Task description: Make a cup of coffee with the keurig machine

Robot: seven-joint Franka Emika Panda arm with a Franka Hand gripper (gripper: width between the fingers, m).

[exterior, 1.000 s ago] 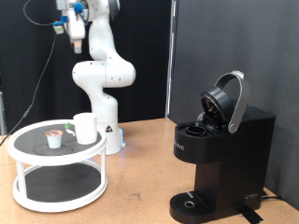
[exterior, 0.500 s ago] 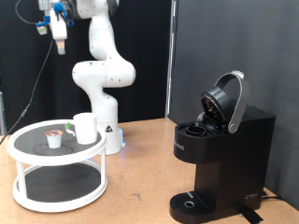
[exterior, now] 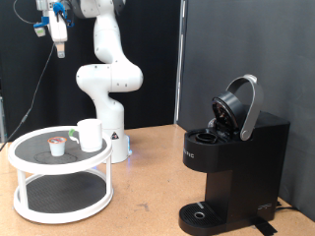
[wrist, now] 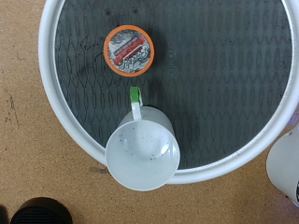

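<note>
- Exterior view, nearest the camera: the keurig machine (exterior: 231, 162) stands at the exterior view's right on the wooden table (exterior: 148, 192), round drip base (exterior: 204, 214) at the bottom, nothing on it.
- Machine lid (exterior: 240, 106) is hinged up and open; brew chamber below it is exposed. Whether a pod is loaded cannot be told from here.
- Further back, at the exterior view's left: white two-tier round stand (exterior: 61, 175) with dark mesh shelves.
- The cup (exterior: 90, 135) stands upright on the top shelf, towards the stand's right-hand edge in the exterior view.
- Small pod (exterior: 58, 146) stands just beside the cup, to its left in the exterior view, not touching.
- Behind the stand: white arm base (exterior: 108, 84) against a black backdrop.
- The gripper (exterior: 59, 37) is at the exterior view's top left, high above the stand, well apart from cup and pod. Too small to read the finger gap; cannot tell whether it is open or closed. Nothing visibly held.
- Wrist view looks straight down on the stand (wrist: 65, 121): cup (wrist: 142, 152) seen from above, empty inside, handle pointing at the pod.
- Pod (wrist: 129, 50) has an orange rim and a red-marked foil top; a small green mark (wrist: 136, 94) is on the cup handle.
- Fingers are not in the wrist view.
</note>
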